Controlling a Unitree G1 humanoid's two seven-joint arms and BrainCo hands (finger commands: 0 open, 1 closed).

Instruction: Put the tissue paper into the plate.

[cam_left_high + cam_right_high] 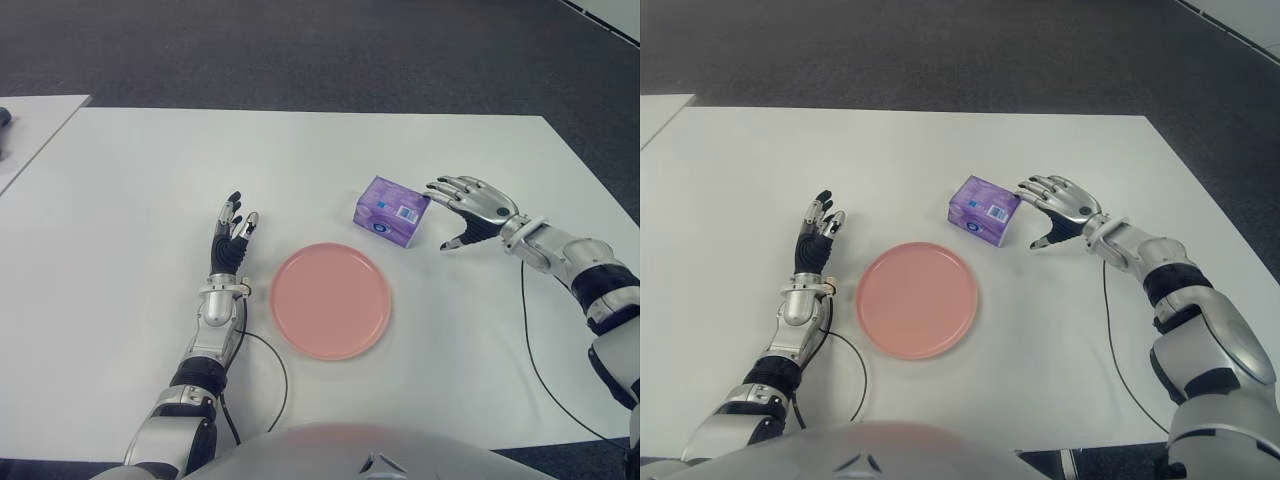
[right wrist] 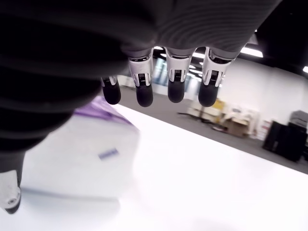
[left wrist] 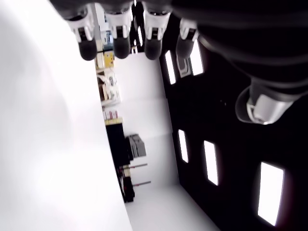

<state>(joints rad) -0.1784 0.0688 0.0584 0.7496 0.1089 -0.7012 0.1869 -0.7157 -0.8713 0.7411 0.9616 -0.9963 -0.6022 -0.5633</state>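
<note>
nothing was yet done: purple tissue packet [image 1: 392, 212] lay ungrasped beside empty round pink plate [image 1: 330, 300]; right hand [image 1: 470, 213], fingers spread, was positioned just beside it; left hand [image 1: 230, 241] was seen left of the plate, open and empty.

Even overhead light, blurred wrist close-ups

Both arms: silver-grey shells with black joint sections. Left hand [image 1: 229, 243]: black palm and fingers, silver segments near the black tips, silver wrist cuff. Right hand [image 1: 472, 209]: silver metallic back and knuckles, black fingertips. A thin black cable [image 1: 534, 352] trails from each forearm. Torso shell: pale grey.
</note>
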